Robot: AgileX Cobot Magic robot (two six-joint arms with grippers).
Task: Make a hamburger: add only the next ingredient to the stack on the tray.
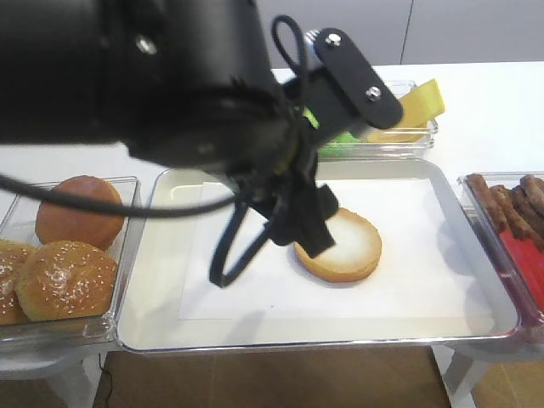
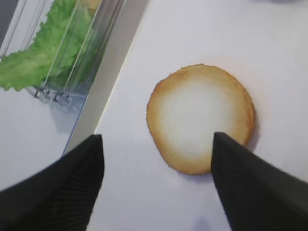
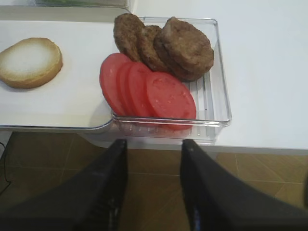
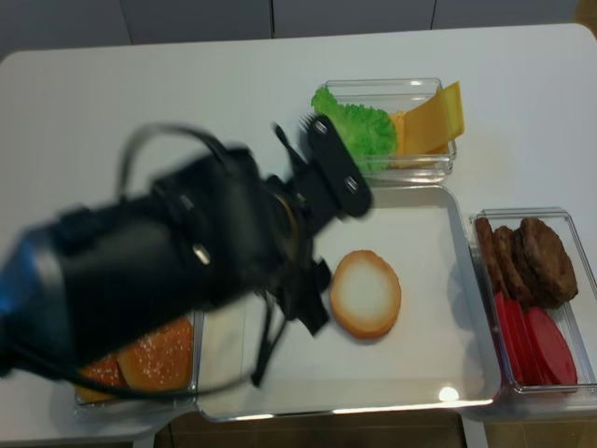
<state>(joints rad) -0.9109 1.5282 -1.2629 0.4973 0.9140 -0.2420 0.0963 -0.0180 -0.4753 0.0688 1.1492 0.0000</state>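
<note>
Tabletop (image 4: 140,84): white surface carrying one large metal tray and several clear bins around it.
Tray (image 4: 448,373): silver, rectangular, rounded corners, lined with a white paper sheet (image 1: 425,272); it sits at the middle of the tabletop.
Bun half (image 4: 365,293): flat and round, golden-brown rim, pale cut face up. It lies flat on the paper, a little toward 3 o'clock of the tray's centre, with nothing on top of it.
My left hand (image 2: 156,159): poised over the tray, fingers spread wide apart. One fingertip overlaps the bun half's 4 o'clock edge in my wrist view, the other stands clear over the paper at its 9 o'clock side. I grip nothing. Whether the near fingertip touches the crust I cannot tell.
My right hand (image 3: 154,149): off the tabletop edge at 6 o'clock of the patty bin, fingers parted and holding nothing.
Patty bin (image 3: 219,96): just beside the tray at 3 o'clock; brown patties (image 3: 185,45) at the far end, red tomato slices (image 3: 149,91) overlapped at the near end.
Greens bin (image 4: 401,163): at 12 o'clock of the tray; lettuce (image 4: 359,126) and yellow cheese slices (image 4: 434,117).
Bun bin (image 1: 119,255): at 9 o'clock of the tray; sesame-seeded buns (image 1: 66,279) and a smooth brown bun (image 1: 81,211).
</note>
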